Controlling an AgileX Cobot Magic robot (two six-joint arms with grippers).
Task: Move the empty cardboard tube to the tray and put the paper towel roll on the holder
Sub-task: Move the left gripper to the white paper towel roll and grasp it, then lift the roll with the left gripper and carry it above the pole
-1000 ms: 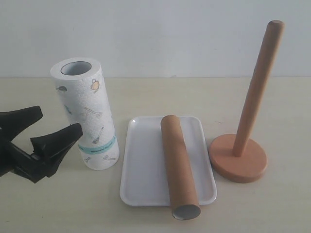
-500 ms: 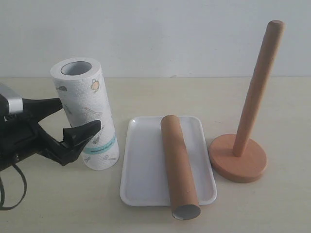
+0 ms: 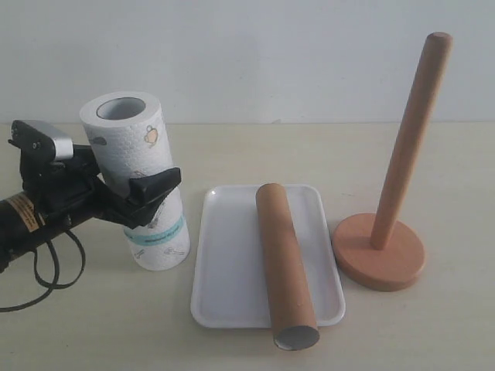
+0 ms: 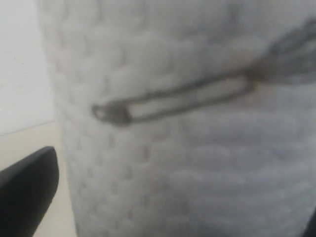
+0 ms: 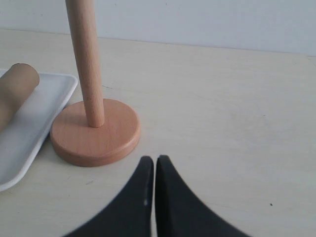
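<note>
The paper towel roll (image 3: 131,143) stands upright on the table, left of the tray (image 3: 224,263). My left gripper (image 3: 128,184) is open and straddles the roll at mid height, one finger (image 3: 155,189) in front and the other hidden behind. In the left wrist view the roll (image 4: 197,148) fills the frame, and a gap shows between it and a finger (image 4: 27,192). The empty cardboard tube (image 3: 285,263) lies lengthwise on the tray, its near end overhanging the rim. The holder (image 3: 402,154) stands right of the tray, its pole bare. My right gripper (image 5: 155,160) is shut and empty, near the holder's base (image 5: 94,133).
A white wall runs along the back of the pale table (image 3: 433,332). In the right wrist view the tray's corner (image 5: 44,106) and the tube's end (image 5: 17,86) lie just beside the holder's base. The left arm's cable (image 3: 46,270) loops over the table.
My left gripper has moved right and slightly down from the table's left edge until its open fingers sit around the roll. The roll, tube, tray and holder have stayed put.
</note>
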